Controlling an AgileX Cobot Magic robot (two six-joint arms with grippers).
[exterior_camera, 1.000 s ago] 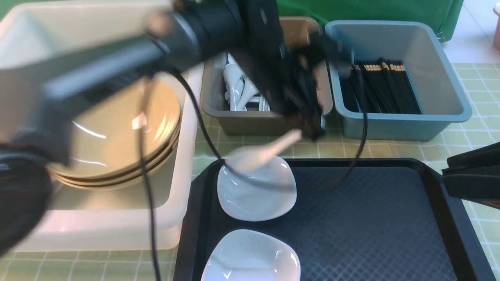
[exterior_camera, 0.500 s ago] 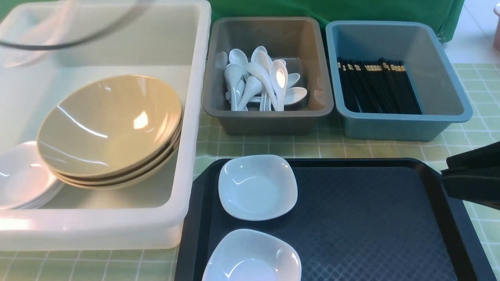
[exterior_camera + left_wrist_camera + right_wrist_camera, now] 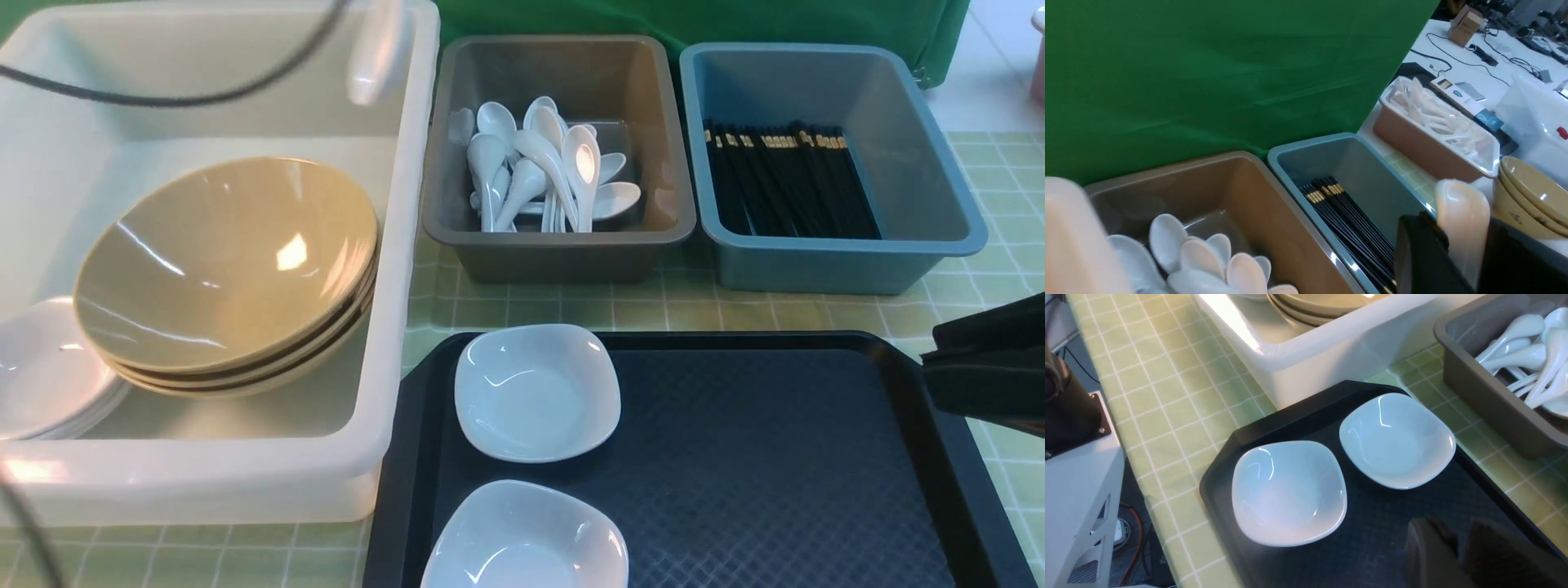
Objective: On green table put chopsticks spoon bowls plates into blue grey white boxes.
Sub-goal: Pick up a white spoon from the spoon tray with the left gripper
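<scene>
My left gripper is shut on the handle of a white spoon. In the front view that spoon shows blurred, high over the white box; the gripper itself is out of frame there. The white box holds stacked tan bowls and white plates. Several spoons lie in the grey box, and chopsticks in the blue box. Two plates sit on the black tray. My right gripper hovers at the tray's right edge, its fingers nearly together and empty.
The black tray lies on the green table in front of the grey and blue boxes. A black cable hangs across the white box. Beyond the blue box, the left wrist view shows a pink tub and more tan bowls.
My left arm has lifted out of the front view with the spoon, from just above the tray's far plate up and to the left. The right gripper has stayed in place.
</scene>
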